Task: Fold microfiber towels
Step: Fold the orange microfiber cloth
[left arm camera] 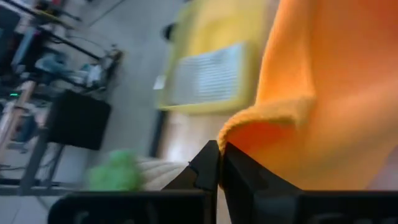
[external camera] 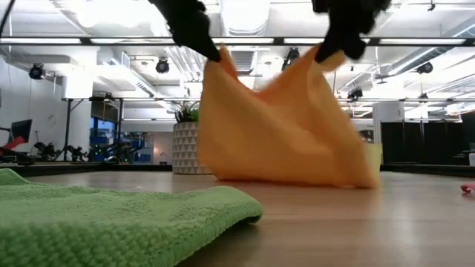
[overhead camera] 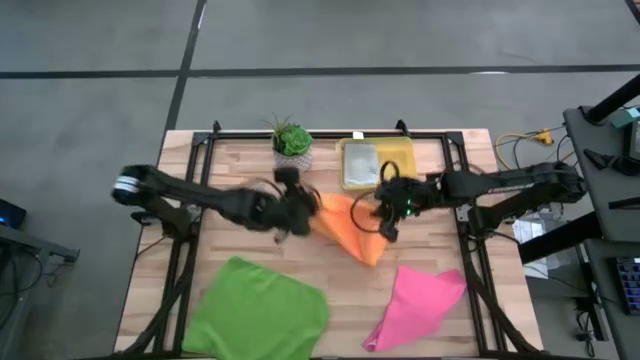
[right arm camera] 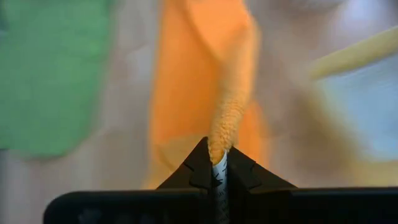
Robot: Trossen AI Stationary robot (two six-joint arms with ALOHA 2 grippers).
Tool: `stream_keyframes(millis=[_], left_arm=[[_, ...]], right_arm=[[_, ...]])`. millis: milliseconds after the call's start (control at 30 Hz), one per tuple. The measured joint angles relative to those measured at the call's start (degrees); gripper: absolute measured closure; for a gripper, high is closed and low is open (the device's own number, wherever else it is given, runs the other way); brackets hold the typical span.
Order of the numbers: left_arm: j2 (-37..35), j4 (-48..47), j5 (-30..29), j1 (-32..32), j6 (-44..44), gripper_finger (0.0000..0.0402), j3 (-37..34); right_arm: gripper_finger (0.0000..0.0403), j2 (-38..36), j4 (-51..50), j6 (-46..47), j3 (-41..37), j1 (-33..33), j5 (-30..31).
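Right now both pincers are clamped tight on the orange towel [external camera: 282, 133]: the left gripper [overhead camera: 296, 208] pinches one upper corner, the right gripper [overhead camera: 383, 205] another, so the cloth hangs between them mid-table with its lower edge on the wooden table [overhead camera: 250, 165]. Behind it the yellow bin [overhead camera: 375, 162] holds a light grey towel [overhead camera: 360, 165], beside a potted plant [overhead camera: 292, 143]. Nearer me lie the green towel [overhead camera: 258, 310] and pink towel [overhead camera: 420, 302], though the green one is cut off at the table's front edge.
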Motion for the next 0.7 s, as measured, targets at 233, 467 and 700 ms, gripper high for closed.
stream_keyframes(millis=[233,467,700], left_arm=[[-15.7,14.3,0.4,12.9,12.6,0.0401,-6.7],[-24.5,22.6,5.7,19.1,14.0,0.0401,-7.3],[-28.1,21.0,6.0,8.7,4.3,0.0402,-17.5]], right_arm=[[0.0394,1.8,-11.3,-15.8,21.8,-7.2,24.2],[0.0394,3.6,-11.2,-24.3,33.1,-6.9,29.5],[0.0394,6.7,-16.6,-10.4,24.8,7.4,32.6]])
